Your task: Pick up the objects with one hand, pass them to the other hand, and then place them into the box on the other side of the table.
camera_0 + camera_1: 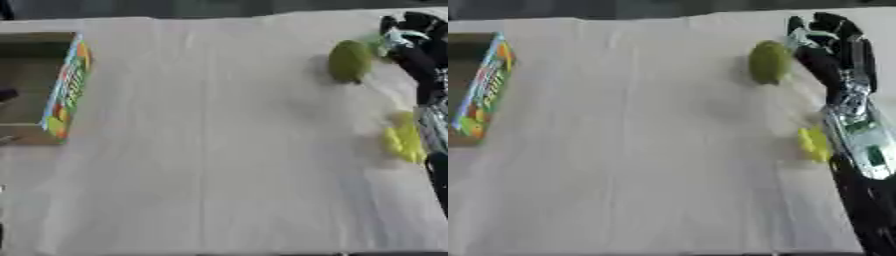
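A dull green oval fruit [769,62] lies on the white cloth at the far right. My right hand [830,37], black, is just right of it and close to it; blur hides whether they touch. A pale green bit [376,44] shows between the hand and the fruit. A yellow object [403,138] lies nearer me, partly hidden beneath my right forearm [857,125]. The open cardboard box [31,85] with a colourful printed side [68,90] stands at the left edge. A small dark shape [6,94] at the left edge over the box seems part of my left hand.
The white cloth [219,150] covers the whole table, and a wide bare stretch of it lies between the box and the fruit. The table's far edge runs along the top and its near edge along the bottom.
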`<control>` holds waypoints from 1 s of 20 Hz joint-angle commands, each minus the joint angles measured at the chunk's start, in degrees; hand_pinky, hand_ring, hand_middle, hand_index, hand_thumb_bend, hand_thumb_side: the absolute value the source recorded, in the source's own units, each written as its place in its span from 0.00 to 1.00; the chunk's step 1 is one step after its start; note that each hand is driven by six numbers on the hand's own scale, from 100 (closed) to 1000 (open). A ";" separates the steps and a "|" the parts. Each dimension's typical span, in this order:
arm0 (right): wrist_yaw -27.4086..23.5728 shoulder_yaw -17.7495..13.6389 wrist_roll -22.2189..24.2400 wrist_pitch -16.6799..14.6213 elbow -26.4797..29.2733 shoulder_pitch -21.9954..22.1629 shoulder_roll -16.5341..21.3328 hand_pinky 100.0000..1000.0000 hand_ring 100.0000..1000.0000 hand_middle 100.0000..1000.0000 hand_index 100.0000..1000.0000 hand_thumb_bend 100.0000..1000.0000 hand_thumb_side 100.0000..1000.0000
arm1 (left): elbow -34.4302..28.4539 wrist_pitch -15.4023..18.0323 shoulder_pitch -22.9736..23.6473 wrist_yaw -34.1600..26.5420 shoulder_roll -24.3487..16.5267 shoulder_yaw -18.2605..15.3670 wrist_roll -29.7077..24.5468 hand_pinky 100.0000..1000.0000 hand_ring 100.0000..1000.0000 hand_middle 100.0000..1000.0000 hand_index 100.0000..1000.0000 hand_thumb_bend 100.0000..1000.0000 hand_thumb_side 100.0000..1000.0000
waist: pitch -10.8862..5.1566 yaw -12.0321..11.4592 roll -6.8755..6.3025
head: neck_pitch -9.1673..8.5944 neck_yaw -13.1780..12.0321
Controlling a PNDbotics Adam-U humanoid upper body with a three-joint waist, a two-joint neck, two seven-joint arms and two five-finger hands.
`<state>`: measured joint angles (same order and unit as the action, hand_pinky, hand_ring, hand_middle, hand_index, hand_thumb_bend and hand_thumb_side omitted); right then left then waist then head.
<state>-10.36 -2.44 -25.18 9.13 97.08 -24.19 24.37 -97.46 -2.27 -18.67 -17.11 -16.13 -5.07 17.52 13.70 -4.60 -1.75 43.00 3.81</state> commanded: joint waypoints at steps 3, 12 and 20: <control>0.31 -0.72 0.07 0.20 1.13 -0.84 1.44 0.60 0.68 0.66 0.73 0.31 0.23 | -0.76 0.12 -0.72 0.34 -1.50 -0.23 0.22 0.58 0.88 0.74 0.77 0.51 0.52 | -1.18 -0.02 0.06 | 1.09 -0.64; 0.62 -0.88 0.30 1.91 1.78 -1.52 4.79 0.60 0.69 0.67 0.73 0.32 0.22 | -0.69 0.11 -0.58 0.33 -2.01 -0.38 0.33 0.58 0.89 0.74 0.77 0.51 0.52 | -1.25 0.46 0.48 | 0.14 1.42; -1.30 1.81 6.28 10.60 3.18 -0.37 16.88 0.63 0.72 0.71 0.77 0.39 0.24 | -0.56 0.13 -0.06 0.65 -3.19 -0.58 0.51 0.58 0.89 0.74 0.77 0.51 0.52 | -1.61 1.49 1.46 | -0.47 3.76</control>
<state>-11.31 -0.81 -19.90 18.28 98.68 -24.12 37.21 -97.45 -2.19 -18.41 -16.99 -17.46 -5.12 17.85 13.37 -3.13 -0.33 43.14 7.11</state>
